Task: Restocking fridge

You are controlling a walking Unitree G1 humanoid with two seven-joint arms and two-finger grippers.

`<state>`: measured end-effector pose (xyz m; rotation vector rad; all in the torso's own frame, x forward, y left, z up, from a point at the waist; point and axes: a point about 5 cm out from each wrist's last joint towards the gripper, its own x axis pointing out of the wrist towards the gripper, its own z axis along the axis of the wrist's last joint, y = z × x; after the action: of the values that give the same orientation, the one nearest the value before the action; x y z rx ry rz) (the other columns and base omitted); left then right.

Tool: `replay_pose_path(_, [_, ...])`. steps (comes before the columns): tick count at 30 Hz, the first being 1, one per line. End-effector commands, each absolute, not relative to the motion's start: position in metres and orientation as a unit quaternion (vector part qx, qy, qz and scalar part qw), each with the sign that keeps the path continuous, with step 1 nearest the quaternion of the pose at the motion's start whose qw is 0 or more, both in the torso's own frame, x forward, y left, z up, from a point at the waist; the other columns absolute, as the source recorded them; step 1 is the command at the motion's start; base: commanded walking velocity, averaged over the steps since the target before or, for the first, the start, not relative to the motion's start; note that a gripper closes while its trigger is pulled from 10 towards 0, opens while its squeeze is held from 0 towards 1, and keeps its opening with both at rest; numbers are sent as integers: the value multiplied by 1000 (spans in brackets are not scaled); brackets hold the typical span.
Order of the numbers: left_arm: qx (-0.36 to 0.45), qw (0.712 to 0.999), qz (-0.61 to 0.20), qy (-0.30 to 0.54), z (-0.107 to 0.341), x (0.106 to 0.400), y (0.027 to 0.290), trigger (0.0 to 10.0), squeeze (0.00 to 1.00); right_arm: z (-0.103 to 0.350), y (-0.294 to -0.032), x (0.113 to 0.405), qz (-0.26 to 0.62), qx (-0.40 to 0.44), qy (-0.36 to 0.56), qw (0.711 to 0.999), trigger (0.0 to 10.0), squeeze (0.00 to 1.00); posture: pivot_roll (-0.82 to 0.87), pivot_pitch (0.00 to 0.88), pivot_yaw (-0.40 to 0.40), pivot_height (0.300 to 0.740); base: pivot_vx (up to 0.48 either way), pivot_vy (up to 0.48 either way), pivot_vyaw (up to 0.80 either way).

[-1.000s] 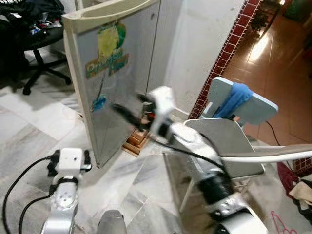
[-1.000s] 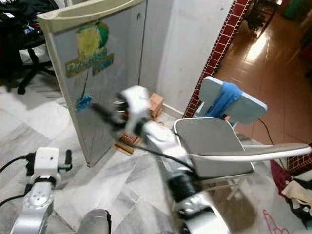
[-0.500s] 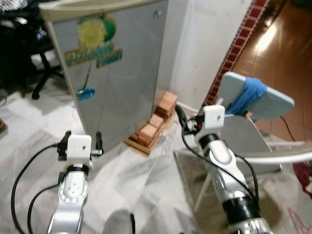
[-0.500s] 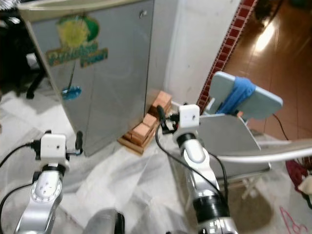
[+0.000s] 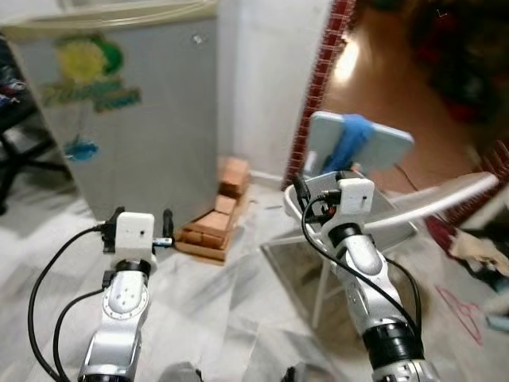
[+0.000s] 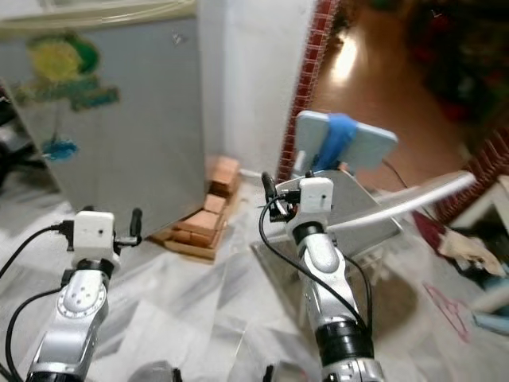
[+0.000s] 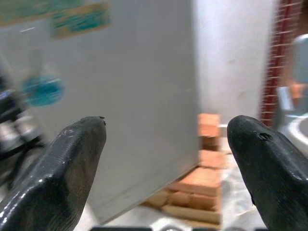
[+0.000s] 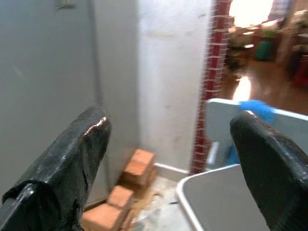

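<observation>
No legible text — green-yellow sticker on fridge door too blurred to read.

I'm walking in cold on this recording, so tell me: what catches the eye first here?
The grey fridge, door shut and with colourful stickers on it, stands ahead on the robot's left. A stack of orange bricks sits on the floor at the fridge's corner. On the right a grey chair has a blue cloth over its back. Left gripper and right gripper are raised, fingers open and holding nothing.

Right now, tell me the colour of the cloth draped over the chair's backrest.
Blue. The cloth hangs over the pale plastic chair backrest, clearest in the right eye view.
</observation>
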<state>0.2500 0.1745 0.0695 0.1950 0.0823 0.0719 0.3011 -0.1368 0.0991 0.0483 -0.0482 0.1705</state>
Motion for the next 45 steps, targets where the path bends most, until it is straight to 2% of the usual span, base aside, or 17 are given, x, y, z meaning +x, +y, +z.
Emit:
replay_pose_path(1, [85,995,19,38,69,252,163,10000,0,97,-146,301,73,19,-19,997,10000,0,86,0,-44,740,0,480,-800])
replay_pose_path(25, [67,997,4,36,66,249,158,10000,0,96,-149,303,70,7,-21,997,10000,0,77,0,-51,740,0,480,-542])
replay_pose_path(35, [75,996,-26,34,66,249,144,10000,0,97,-147,305,69,6,-22,997,10000,0,76,0,-51,740,0,480,-800])
replay_pose_path(45, [79,995,-44,32,67,247,141,10000,0,96,-149,306,65,5,-20,998,10000,0,76,0,-54,740,0,69,-800])
